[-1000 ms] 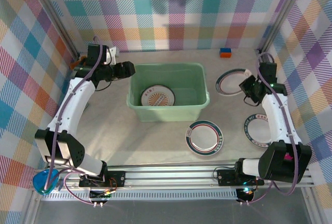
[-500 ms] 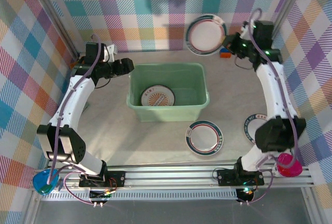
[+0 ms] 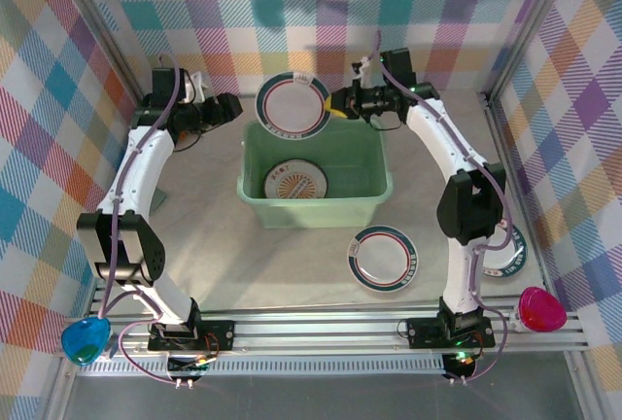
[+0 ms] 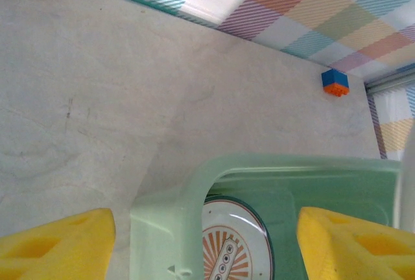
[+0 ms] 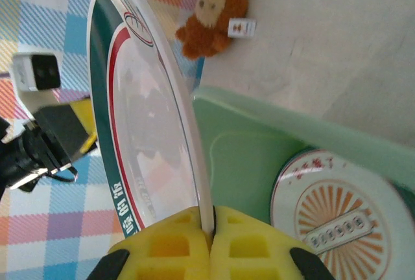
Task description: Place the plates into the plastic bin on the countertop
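Swung leftward along the back wall since half a second ago, the right gripper [image 3: 337, 106] is now brought to the far edge of the plastic bin [image 3: 316, 208]; earlier it was raised near the far right corner. Its yellow pads [image 5: 175, 251] are clamped on the rim of the green-banded plate [image 3: 292, 104]. In the right wrist view this plate is pinched edge-on and steeply tilted, with the bin's mint wall below and beyond it. From above, it is seen hanging over the bin's far rim, raised and not yet let down inside.

Further out, the sunburst plate [image 3: 295, 182], patterned in red-orange, is already laid flat on the bin floor. The left gripper [image 3: 228, 109] has been shifted only slightly. It is held just beside the bin's far left corner, its jaws spread wide with nothing gripped between them.

Outside the bin, a second banded plate [image 3: 385, 258] is left on the countertop [image 3: 214, 245] near the bin's front right corner. A third plate [image 3: 512, 253] lies at the right edge, partly hidden behind the right arm.

The carry is judged to be nearly finished, so only lowering and release are called for with this plate. Care is needed so that the plate is not caught on the far rim or dropped hard onto the one already inside. At least two plates are still to be fetched.
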Motion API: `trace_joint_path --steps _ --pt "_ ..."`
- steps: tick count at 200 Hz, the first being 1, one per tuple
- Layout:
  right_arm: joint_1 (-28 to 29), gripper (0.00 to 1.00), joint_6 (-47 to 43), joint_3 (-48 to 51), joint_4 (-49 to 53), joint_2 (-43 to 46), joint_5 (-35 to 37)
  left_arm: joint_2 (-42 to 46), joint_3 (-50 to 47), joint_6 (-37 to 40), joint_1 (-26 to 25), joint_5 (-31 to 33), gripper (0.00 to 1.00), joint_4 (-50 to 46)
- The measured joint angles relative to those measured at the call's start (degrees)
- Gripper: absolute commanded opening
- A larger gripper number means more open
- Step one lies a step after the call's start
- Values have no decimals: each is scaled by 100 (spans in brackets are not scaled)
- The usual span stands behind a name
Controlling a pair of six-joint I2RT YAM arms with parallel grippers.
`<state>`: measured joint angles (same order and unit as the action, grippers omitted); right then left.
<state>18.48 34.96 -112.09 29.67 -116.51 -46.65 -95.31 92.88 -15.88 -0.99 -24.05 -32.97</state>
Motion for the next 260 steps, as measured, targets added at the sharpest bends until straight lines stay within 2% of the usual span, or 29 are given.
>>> trace_joint_path --steps 77,165,260 --pt "391 0 11 2212 -170 494 162 -129 273 111 39 -15 74 -251" --pt "525 0 -455 2492 -17 623 1099 -131 254 109 42 -20 74 -275" --pt "876 0 -413 2612 175 640 2140 -140 68 111 42 -42 73 -289"
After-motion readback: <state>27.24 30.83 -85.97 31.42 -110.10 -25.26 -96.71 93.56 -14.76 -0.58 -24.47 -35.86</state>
